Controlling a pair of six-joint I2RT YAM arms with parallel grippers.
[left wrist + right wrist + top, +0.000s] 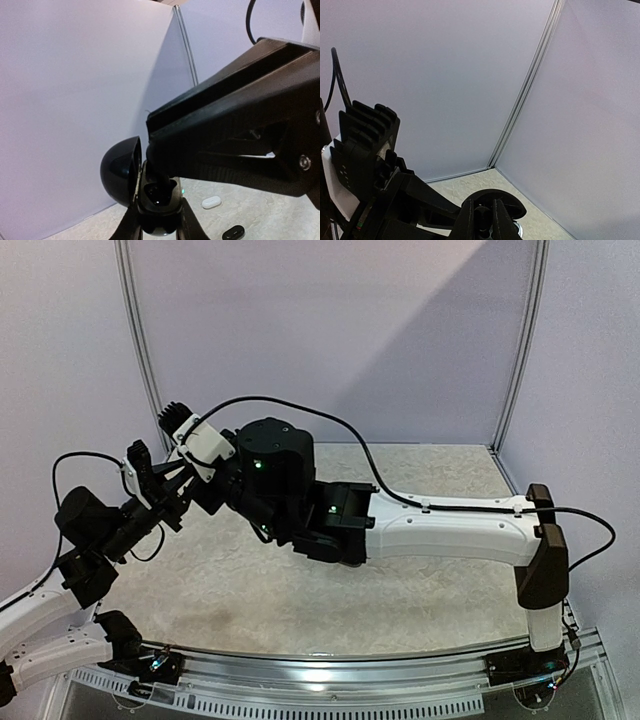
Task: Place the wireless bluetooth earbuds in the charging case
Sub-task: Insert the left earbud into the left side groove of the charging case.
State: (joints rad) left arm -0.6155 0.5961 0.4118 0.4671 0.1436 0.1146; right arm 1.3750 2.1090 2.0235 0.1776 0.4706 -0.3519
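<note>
The left pincer (157, 231) clamps the open case (159, 202), lid swung left, while the right pincer (161, 167), narrowed on what looks like a black earbud (162, 182), sits just over its well, stem pointing into it.

We find the charging case (159, 202) between the left gripper's (158, 222) jaws, lid swung leftward; the right gripper (483, 218) meets it from above; to its right, a far pod (211, 202) and a near pod (233, 232) lie on the counter (280, 215).
</note>
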